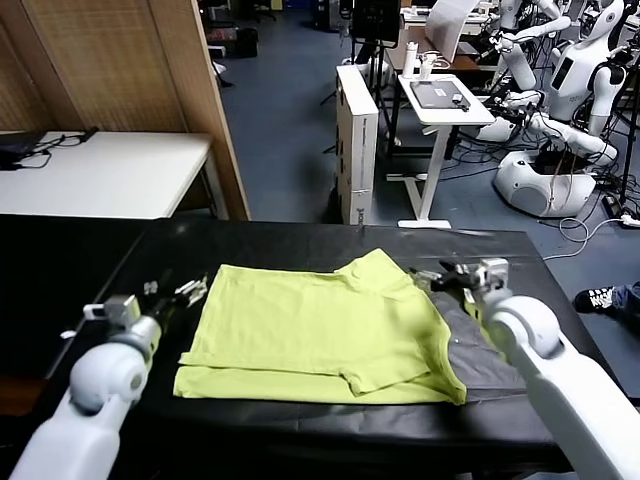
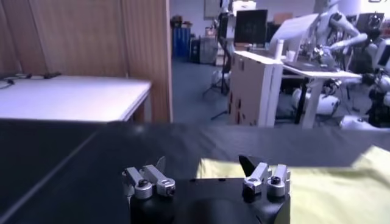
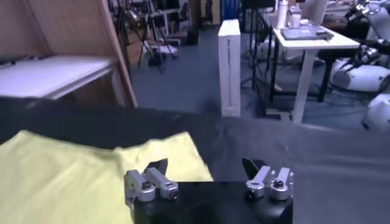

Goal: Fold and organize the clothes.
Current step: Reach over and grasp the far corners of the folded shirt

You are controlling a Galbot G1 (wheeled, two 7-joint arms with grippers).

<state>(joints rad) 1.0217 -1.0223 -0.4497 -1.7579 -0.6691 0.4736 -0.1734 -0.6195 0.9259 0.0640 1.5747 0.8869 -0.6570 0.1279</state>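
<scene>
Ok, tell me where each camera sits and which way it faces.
Head view: on the robot's head, looking down at the lime yellow-green fabric T-shirt on the black-clothed table; both arms show.
Left wrist view: behind the open left tool, facing the shirt's edge.
Right wrist view: behind the open right tool, over the shirt.
All share the shirt.

The T-shirt [image 1: 330, 335] lies flat at the middle of the surface [image 1: 250, 245], with the left gripper [image 1: 187, 291] just off its left edge, the right gripper [image 1: 440, 279] by its far right sleeve, both with jaws spread, and a white desk [image 1: 100, 175] behind to the left.
</scene>
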